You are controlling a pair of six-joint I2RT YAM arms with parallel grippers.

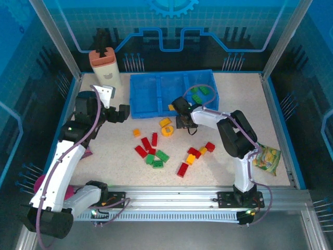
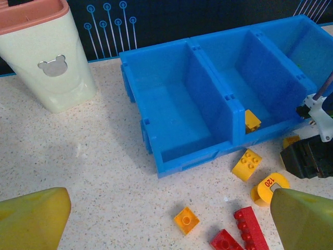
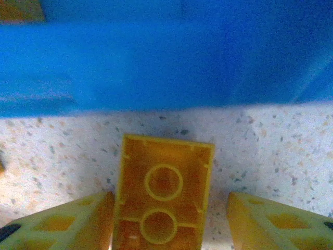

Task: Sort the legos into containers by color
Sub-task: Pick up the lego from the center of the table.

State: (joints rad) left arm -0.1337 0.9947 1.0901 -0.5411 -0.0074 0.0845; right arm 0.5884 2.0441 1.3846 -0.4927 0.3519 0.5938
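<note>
The containers are three compartments of a low blue tray (image 1: 156, 94) at the back. Its right one holds green legos (image 1: 200, 94), the middle one a yellow brick (image 2: 252, 121), and the left one is bare. Loose legos lie in front: a yellow brick (image 2: 246, 164), a yellow ring (image 1: 167, 130), a small orange brick (image 2: 186, 220), red bricks (image 1: 141, 151) and green ones (image 1: 162, 155). My right gripper (image 1: 183, 122) is low by the tray's front wall, open around a yellow brick (image 3: 164, 192). The left finger touches it; a gap shows on the right. My left gripper (image 1: 122, 113) hovers wide open.
A beige bin with an orange rim (image 1: 105, 66) stands left of the tray. A yellow-green snack bag (image 1: 267, 158) lies at the right edge beside my right arm. More red and orange bricks (image 1: 191, 159) sit toward the table's front.
</note>
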